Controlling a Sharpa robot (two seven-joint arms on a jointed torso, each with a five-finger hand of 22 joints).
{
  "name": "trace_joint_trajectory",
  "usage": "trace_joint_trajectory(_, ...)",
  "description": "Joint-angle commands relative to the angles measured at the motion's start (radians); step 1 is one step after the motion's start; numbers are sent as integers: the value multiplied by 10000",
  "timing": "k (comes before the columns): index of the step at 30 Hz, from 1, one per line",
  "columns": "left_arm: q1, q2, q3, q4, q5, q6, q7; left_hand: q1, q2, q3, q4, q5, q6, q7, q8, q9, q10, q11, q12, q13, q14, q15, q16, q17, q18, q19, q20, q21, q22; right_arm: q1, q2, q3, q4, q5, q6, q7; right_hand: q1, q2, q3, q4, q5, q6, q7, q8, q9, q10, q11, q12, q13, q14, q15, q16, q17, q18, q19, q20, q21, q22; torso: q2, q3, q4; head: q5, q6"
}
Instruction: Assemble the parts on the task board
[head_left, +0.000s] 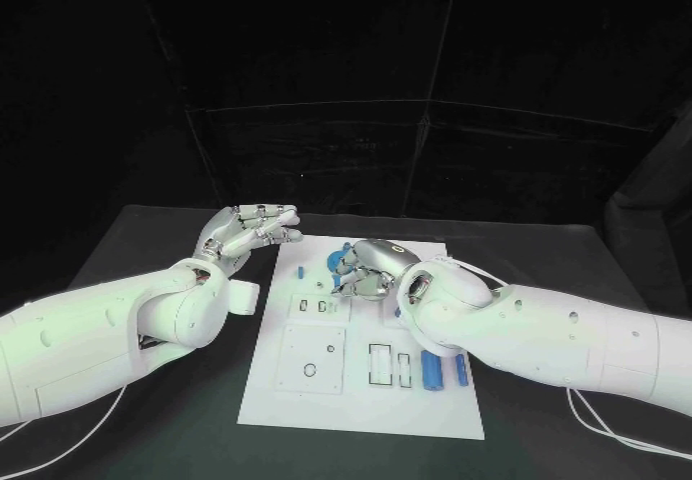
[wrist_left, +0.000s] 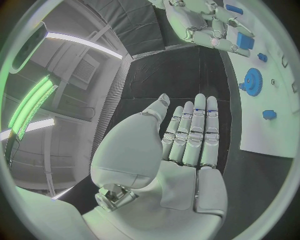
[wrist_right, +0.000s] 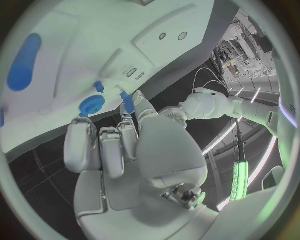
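Over the board's far end: right hand (head_left: 369, 272) is hovering, fingers curled, pinching a small blue part (wrist_right: 128, 102) at its fingertips.
Left hand (head_left: 248, 230): hanging just off the board's left far corner, fingers straight and together, grasping nothing.
Board (head_left: 325, 400): lying flat mid-table, white, with cut-out slots showing in its near half.
Gear (wrist_left: 252, 80): sitting on the board's far end, beside the right hand; whether it is seated I cannot tell.
Loose parts: two blue cylinders (head_left: 437, 372) are lying near the right edge; a small peg (head_left: 300, 271) is lying at the left.
Progress: judging by open slots and loose pieces, assembly is looking early; most parts are waiting.
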Motion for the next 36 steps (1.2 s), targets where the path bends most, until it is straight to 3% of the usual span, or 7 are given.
trace_joint_trajectory(1, 32, 20, 9, -26, 105, 116, 66, -76, 12, -5, -47, -46, 22, 35, -61, -11, 19, 47, -36, -9, 47, -1, -56, 16, 148, 72, -27, -33, -13, -56, 222, -20, -133, -817, 356, -499, -69, 21, 62, -12, 59, 331, -275, -26, -4, 301, -234, -16, -92, 923, -80, 34, 2030, -196, 70, -27, 43, 17, -1, 13, -14, 28, -19)
trace_joint_trajectory(10, 53, 39, 8, -21, 109, 105, 72, -81, 12, -5, -46, -47, 25, 33, -61, -10, 23, 45, -38, -9, 47, -1, -59, 17, 147, 73, -27, -34, -14, -338, 681, -53, -417, -1015, 502, -727, -99, -53, 80, -35, 90, 345, -274, -35, -3, 300, -233, -20, -89, 920, -78, 26, 2015, -193, 69, -25, 40, 8, 5, 39, 23, 88, -65)
trace_joint_trajectory(13, 54, 42, 8, -16, 109, 101, 73, -81, 12, -5, -46, -47, 25, 33, -61, -10, 23, 45, -38, -9, 47, -1, -59, 17, 147, 73, -27, -34, -14, -383, 733, -56, -446, -1094, 522, -788, -116, -78, 88, -40, 110, 353, -274, -39, -2, 305, -232, -14, -81, 922, -78, 31, 2026, -193, 71, -24, 41, 8, 9, 48, 6, 134, -82)
trace_joint_trajectory(36, 55, 83, 7, -44, 109, 192, 24, -93, 3, -6, -51, -48, 28, 29, -65, -10, 29, 43, -45, -8, 41, 1, -70, 19, 146, 72, -27, -36, -18, -486, 738, -64, -536, -1409, 1008, -935, -170, -184, 104, -61, 119, 366, -271, -55, -2, 302, -230, -20, -79, 920, -76, 26, 2017, -194, 77, -22, 43, 15, 16, 61, 6, 75, -91)
